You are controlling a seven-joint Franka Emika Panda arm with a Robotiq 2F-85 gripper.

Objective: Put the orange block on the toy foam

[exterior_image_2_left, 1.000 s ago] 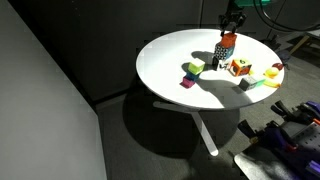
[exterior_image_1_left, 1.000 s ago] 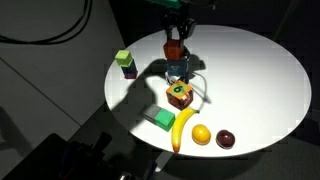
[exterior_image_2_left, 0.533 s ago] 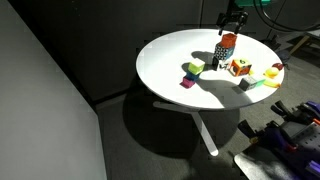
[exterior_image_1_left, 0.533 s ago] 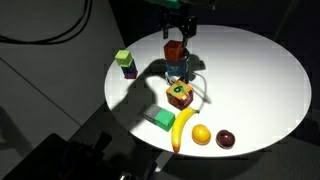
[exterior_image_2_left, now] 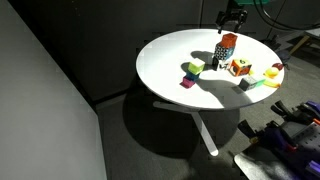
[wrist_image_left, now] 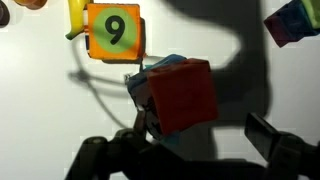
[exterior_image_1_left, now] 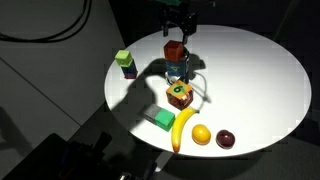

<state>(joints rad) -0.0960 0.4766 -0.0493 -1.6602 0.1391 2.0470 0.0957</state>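
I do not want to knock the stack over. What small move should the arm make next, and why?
Probably lift straight up, with no sideways motion. The orange block sits on the toy foam, and the open fingers stand clear of it, so it seems released.

orange-red block (wrist_image_left: pixel 183 97), blue/white foam (wrist_image_left: pixel 152 78)

The gripper (exterior_image_1_left: pixel 180 30) (exterior_image_2_left: pixel 231 20) hangs upright in both exterior views, pointing straight down from the top of the scene. In the wrist view its 2 dark fingers (wrist_image_left: pixel 268 135) sit wide apart; the jaws are spread and clasp nothing.
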